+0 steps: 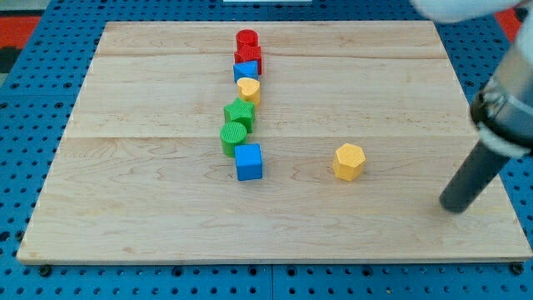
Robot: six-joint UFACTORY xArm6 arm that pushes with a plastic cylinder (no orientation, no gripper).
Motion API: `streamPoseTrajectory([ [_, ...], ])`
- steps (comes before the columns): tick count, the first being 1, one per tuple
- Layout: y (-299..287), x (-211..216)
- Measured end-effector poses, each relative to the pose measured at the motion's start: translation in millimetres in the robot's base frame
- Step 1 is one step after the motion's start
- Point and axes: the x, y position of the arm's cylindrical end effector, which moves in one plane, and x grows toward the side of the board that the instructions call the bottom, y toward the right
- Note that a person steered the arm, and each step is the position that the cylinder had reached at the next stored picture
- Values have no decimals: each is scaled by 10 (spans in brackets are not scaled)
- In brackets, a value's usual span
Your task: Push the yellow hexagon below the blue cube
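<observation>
A pale wooden board (pixel 150 208) fills most of the frame, lying on a blue pegboard surface (pixel 25 100). At the right edge a dark rod slants down from a blurred arm, and my tip (pixel 454 207) rests on the board at lower right. There is no claw on this arm, so nothing opens or closes; only the rod's end does the work.

A column of blocks runs down the centre-left. From bottom to top: the blue cube (pixel 248 162), a green cylinder (pixel 234 137), a green star-like block (pixel 240 113), a yellow heart-shaped block (pixel 248 88), a second blue block (pixel 244 72) and two red blocks (pixel 247 50) at the top.

The yellow hexagon (pixel 349 161) stands alone, right of centre, level with the blue cube and well apart from it. My tip is to its lower right, not touching.

The hexagon looks small, light and rigid, likely to slide easily on smooth wood and to turn if struck off-centre. A push from above, then square on its right-hand face, seems safest.

The stacked upper blocks overlap, so their shapes are hard to make out. The arm's upper part is blurred and cut off.
</observation>
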Motion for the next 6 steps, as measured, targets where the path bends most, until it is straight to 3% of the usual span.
streamPoseTrajectory([
  [1, -185, -455],
  [3, -918, -643],
  [5, -1799, -429],
  [6, -1322, -131],
])
